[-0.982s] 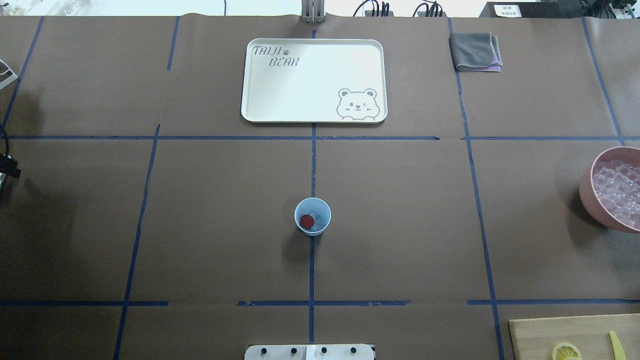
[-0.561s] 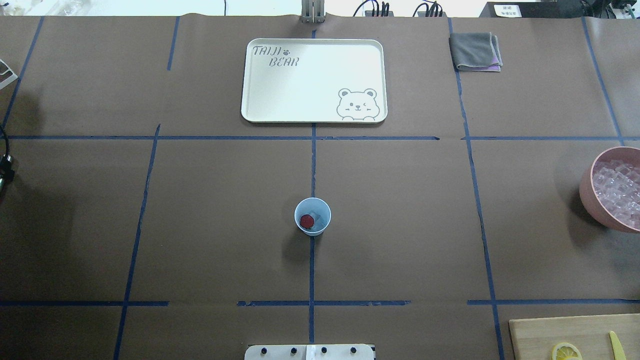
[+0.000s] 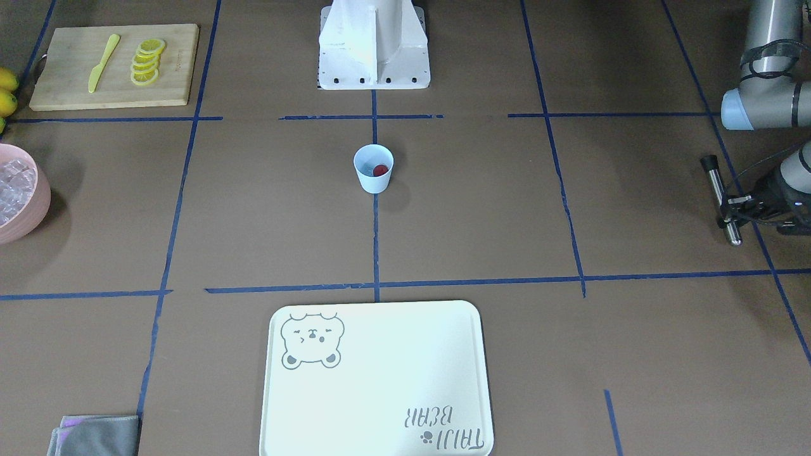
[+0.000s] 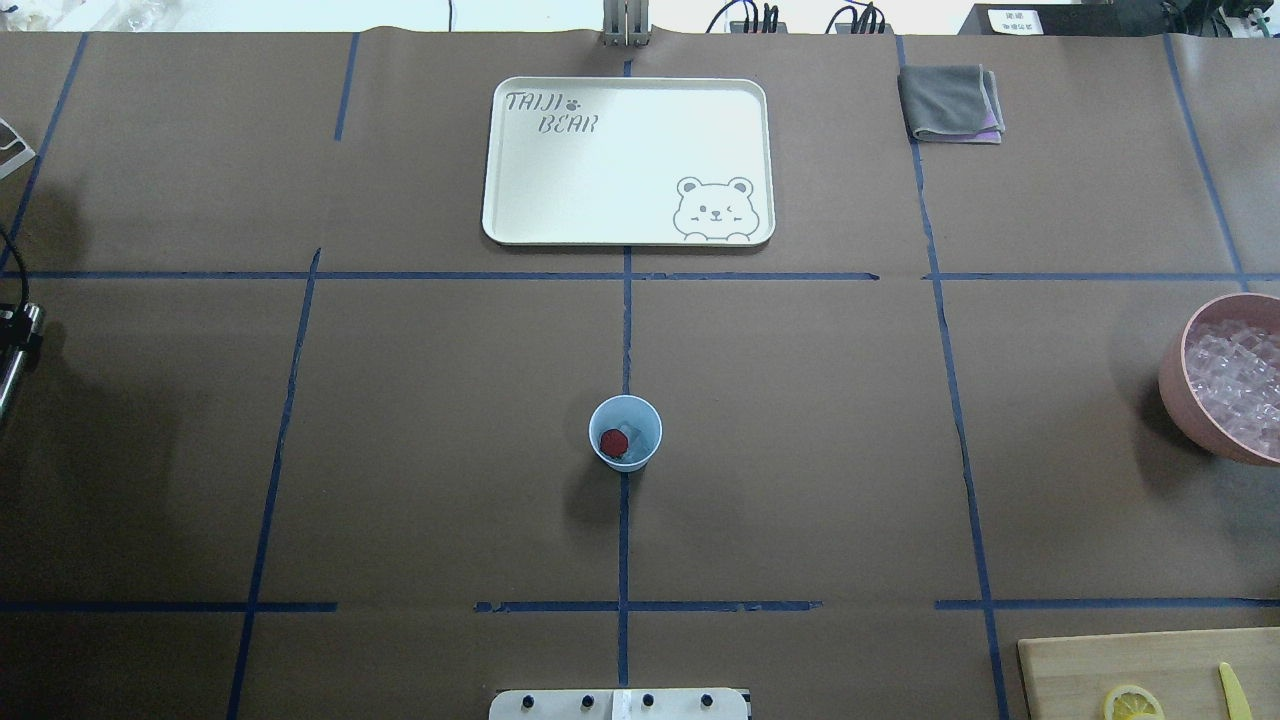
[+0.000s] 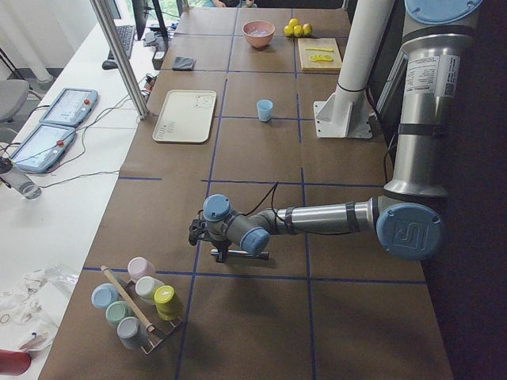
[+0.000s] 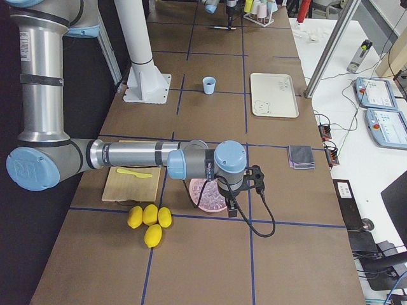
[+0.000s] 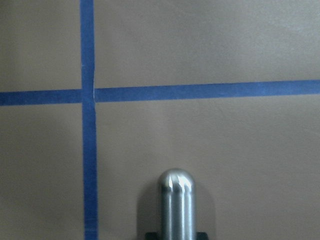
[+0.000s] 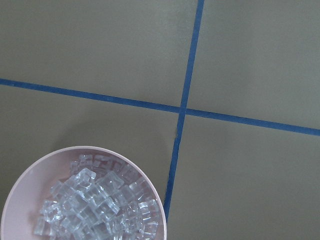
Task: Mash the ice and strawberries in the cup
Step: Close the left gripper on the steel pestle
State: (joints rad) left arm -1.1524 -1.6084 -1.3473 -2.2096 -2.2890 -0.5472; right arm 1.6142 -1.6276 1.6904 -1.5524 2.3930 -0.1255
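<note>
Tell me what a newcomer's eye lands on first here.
First, the pale blue cup alone at the table's centre, with the red strawberry beside ice inside it. Next, the white bear tray on the far side, and the pink bowl heaped with ice cubes at the robot's right edge. At the table's left end, the left gripper holds a metal rod.

At the left edge of the overhead view, the left gripper [image 4: 8, 322] has shifted slightly further into the picture. The metal rod [image 4: 18, 358] clamped in it was hardly visible a second ago. It now appears as a shiny bar slanting down along that edge.
</note>
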